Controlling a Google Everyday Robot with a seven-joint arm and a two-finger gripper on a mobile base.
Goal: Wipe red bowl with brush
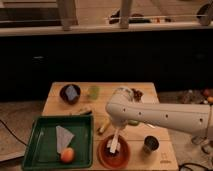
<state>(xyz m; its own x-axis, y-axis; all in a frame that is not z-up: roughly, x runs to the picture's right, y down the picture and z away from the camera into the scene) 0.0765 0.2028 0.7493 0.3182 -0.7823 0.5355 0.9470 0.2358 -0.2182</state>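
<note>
Tool [116,134] low over red bowl [114,152] at desk's [145,90] front edge, pale brush [114,142] gripped and reaching into bowl, green tray [40,150] left, dark metal cup [150,144] right.
</note>
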